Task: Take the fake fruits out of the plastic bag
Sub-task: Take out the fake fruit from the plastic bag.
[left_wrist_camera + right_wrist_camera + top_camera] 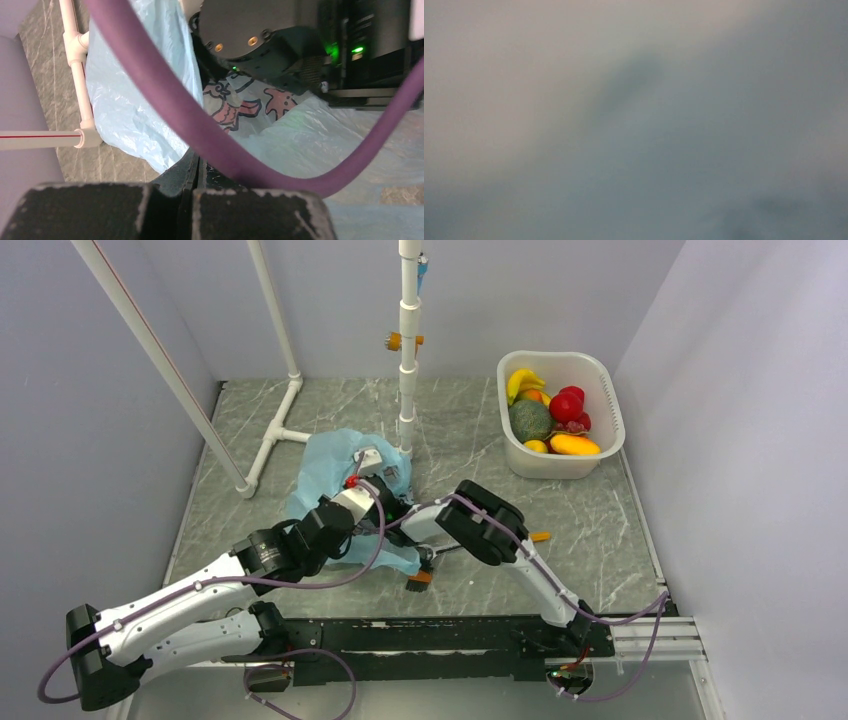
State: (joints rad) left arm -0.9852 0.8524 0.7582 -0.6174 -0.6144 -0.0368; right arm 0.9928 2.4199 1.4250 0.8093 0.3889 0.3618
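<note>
The light-blue plastic bag [325,465] lies crumpled in the middle of the table. Its pink cartoon print shows in the left wrist view [235,107]. My left gripper [199,160] is over the bag's right part [378,468], its fingers pressed together with thin bag plastic at their tips. My right arm's wrist [425,523] reaches into the bag from the right, and its fingers are hidden. The right wrist view is only a grey-blue blur. No fruit shows in the bag. A banana [522,380], a red fruit [567,405] and a mango [574,445] lie in the white tub [600,375].
A dark green melon [530,420] is also in the tub at the back right. A white pipe post [408,350] stands just behind the bag, and a slanted pipe frame [270,440] stands at the back left. Small orange pieces lie on the table [540,536], [418,578].
</note>
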